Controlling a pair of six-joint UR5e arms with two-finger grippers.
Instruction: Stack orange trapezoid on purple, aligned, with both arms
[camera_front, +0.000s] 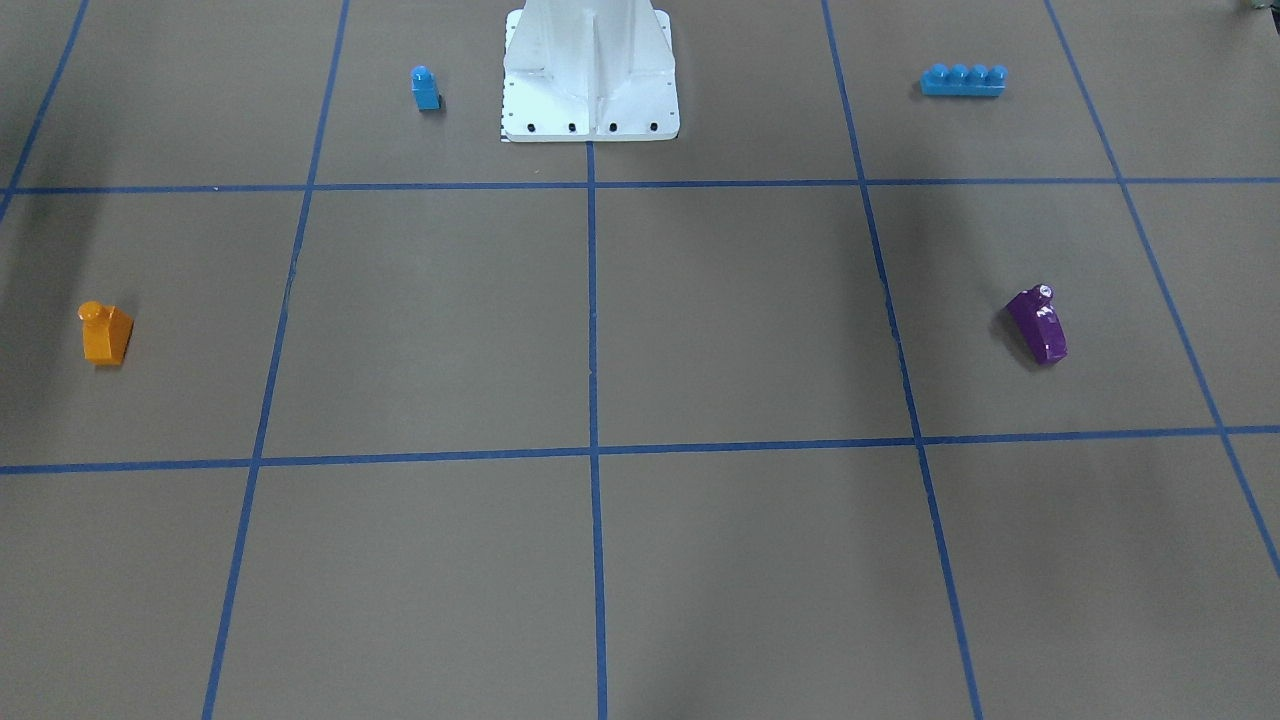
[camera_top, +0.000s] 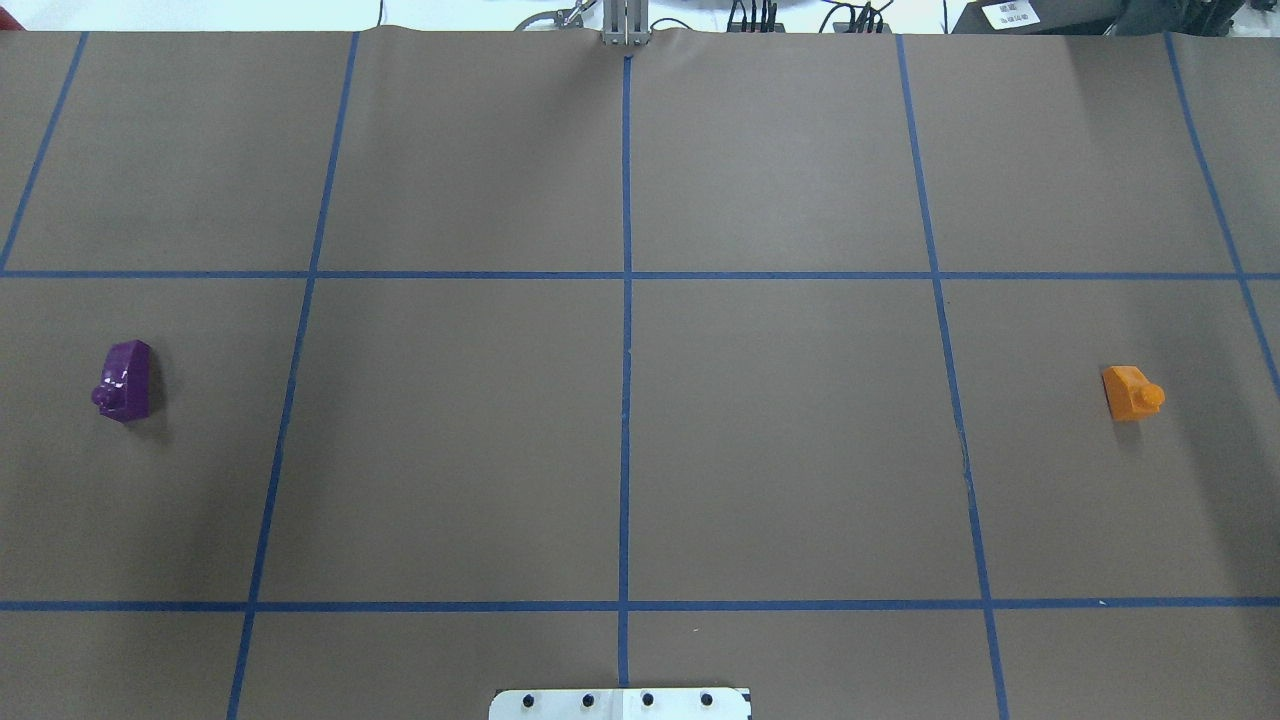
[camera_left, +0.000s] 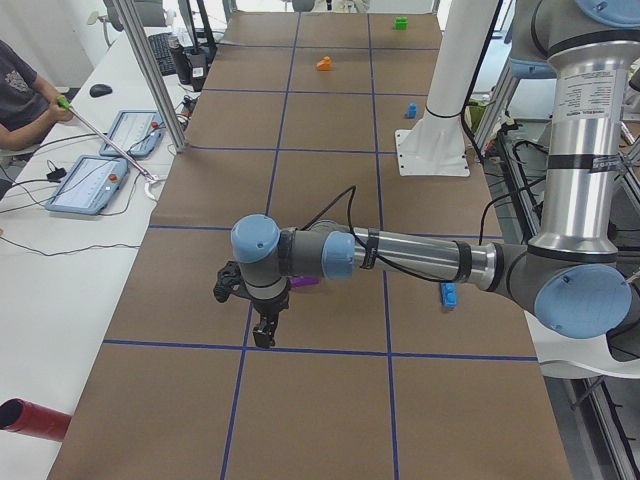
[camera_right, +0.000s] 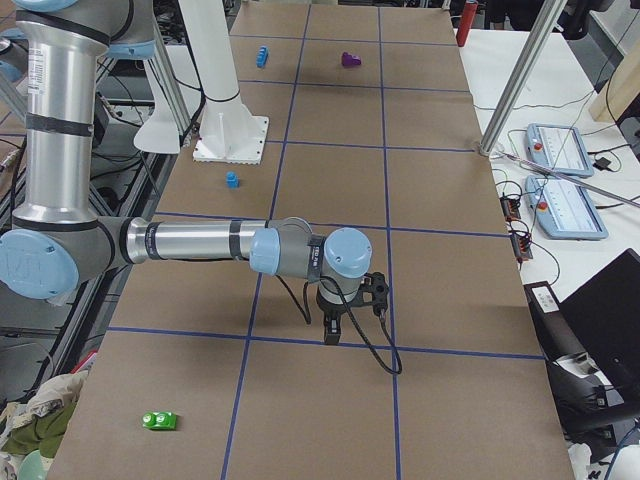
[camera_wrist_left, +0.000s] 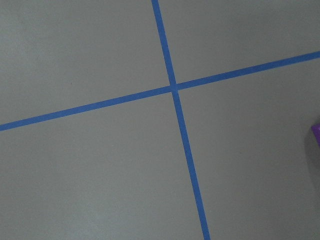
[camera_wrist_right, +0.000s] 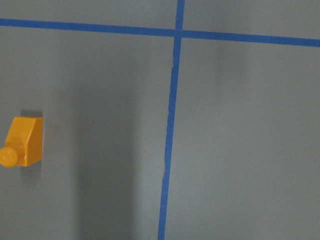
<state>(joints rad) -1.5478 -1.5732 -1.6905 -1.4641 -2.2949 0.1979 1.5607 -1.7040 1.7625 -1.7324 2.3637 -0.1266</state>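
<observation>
Brown, blue-taped table (camera_top: 780, 450): orange trapezoid (camera_front: 105, 333) sits mid-left in the front view, purple (camera_front: 1038, 325) mid-right, well apart. Left gripper (camera_left: 263, 335) and right gripper (camera_right: 333, 333) should each centre over a brick's flat sides; whether their fingers are open I cannot tell.

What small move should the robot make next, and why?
Probably slide the right gripper sideways until it is over the orange brick. The brick sits off-centre, at the left edge of the right wrist view. It is not yet grasped and lies far from the purple brick.
</observation>
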